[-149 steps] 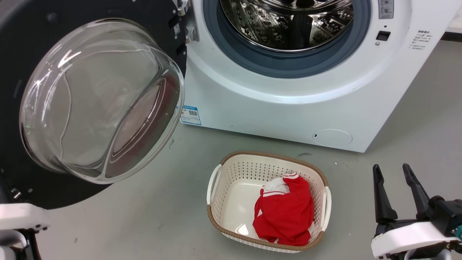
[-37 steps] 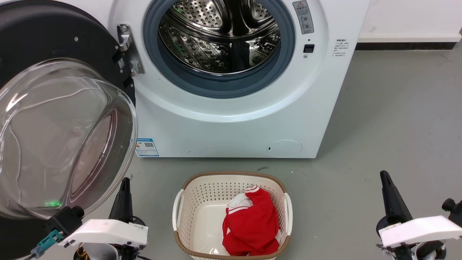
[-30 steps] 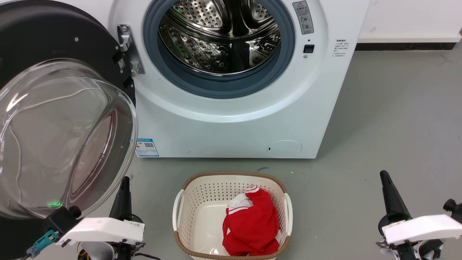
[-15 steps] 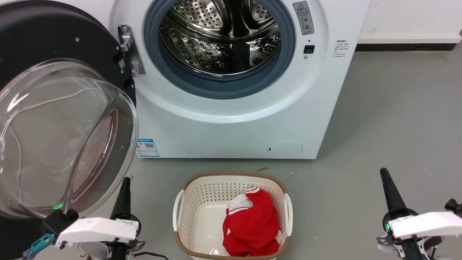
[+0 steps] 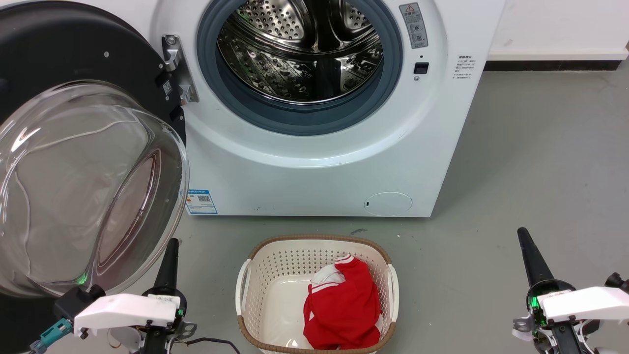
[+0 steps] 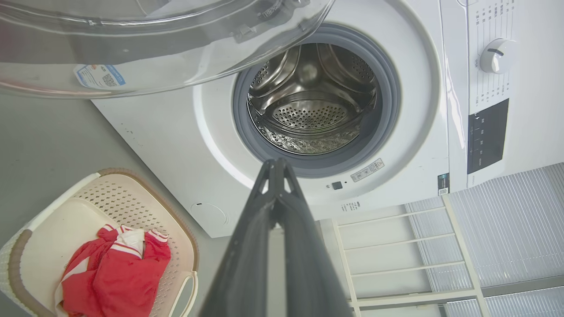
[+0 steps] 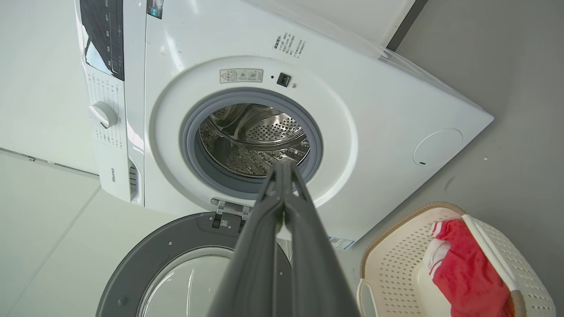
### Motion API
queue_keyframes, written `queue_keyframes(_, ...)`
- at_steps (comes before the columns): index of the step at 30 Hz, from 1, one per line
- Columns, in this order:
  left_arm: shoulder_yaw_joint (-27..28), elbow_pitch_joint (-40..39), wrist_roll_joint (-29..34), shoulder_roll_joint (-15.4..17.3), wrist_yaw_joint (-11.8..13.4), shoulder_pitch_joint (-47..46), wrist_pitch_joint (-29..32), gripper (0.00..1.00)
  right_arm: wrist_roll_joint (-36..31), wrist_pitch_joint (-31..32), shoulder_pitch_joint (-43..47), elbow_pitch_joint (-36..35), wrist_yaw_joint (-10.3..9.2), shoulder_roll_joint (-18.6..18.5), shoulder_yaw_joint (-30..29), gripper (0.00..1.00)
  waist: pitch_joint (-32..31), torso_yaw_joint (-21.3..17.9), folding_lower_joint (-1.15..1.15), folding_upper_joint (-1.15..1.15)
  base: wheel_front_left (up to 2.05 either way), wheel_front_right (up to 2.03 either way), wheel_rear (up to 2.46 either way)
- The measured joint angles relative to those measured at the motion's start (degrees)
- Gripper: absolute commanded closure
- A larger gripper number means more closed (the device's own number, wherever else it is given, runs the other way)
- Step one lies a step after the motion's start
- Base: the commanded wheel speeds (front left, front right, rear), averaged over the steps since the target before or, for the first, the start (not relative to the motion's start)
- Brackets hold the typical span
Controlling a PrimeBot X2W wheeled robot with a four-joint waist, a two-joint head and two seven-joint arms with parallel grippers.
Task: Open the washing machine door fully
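the large round glossy black washing machine door (image 5: 59, 54), with its bulging clear glass bowl window (image 5: 88, 187), stands swung wide open at nine o'clock in the head view. it hangs from the metal hinge (image 5: 174, 59) at nine o'clock of the drum opening. the big white front-loading washing machine (image 5: 314, 167) stands at twelve o'clock, its perforated steel drum (image 5: 300, 49) ringed by the grey rubber gasket (image 5: 295, 120).

the left gripper (image 5: 171, 246) sits at seven o'clock, just beside the lower edge of the glass bowl; whether it touches i cannot tell. in the left wrist view its two long dark fingers (image 6: 251, 246) are clenched tip to tip on nothing. the right gripper (image 5: 524, 236) sits at four o'clock over the grey floor (image 5: 540, 147), well apart from the door, its fingers (image 7: 308, 255) likewise pressed together and empty.

the cream perforated plastic laundry basket (image 5: 255, 275) with a brown rim lies at six o'clock, holding a crumpled red and white garment (image 5: 344, 305).
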Motion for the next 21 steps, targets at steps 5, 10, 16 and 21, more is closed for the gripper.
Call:
queue_keyframes(5, 0.3, 0.2, -2.7, 0.0, -0.2, 0.0, 0.6, 1.00, 2.6, 0.5, -0.3, 0.5, 0.00, 0.0, -0.2, 1.00, 0.0, 0.0, 0.00, 0.00, 0.00, 0.00, 0.00)
queue_keyframes(10, 0.5, 0.4, -5.4, 0.0, -0.5, -0.2, 1.2, 1.00, 5.2, 0.9, -0.5, 0.9, -0.01, 0.0, -0.3, 1.00, -0.1, 0.0, 0.00, 0.00, 0.00, 0.00, 0.00)
queue_keyframes(16, 0.7, 0.6, -8.5, 0.0, -0.6, -0.3, 2.0, 1.00, 8.2, 1.5, -0.8, 1.4, 0.00, 0.0, -0.5, 1.00, -0.1, 0.1, 0.00, 0.00, 0.00, 0.00, 0.00)
queue_keyframes(21, 0.9, 0.8, -11.0, 0.0, -0.9, -0.4, 2.6, 1.00, 10.6, 1.8, -1.3, 1.8, -0.01, 0.0, -0.7, 1.00, -0.2, 0.1, 0.00, 0.00, 0.00, 0.00, 0.00)
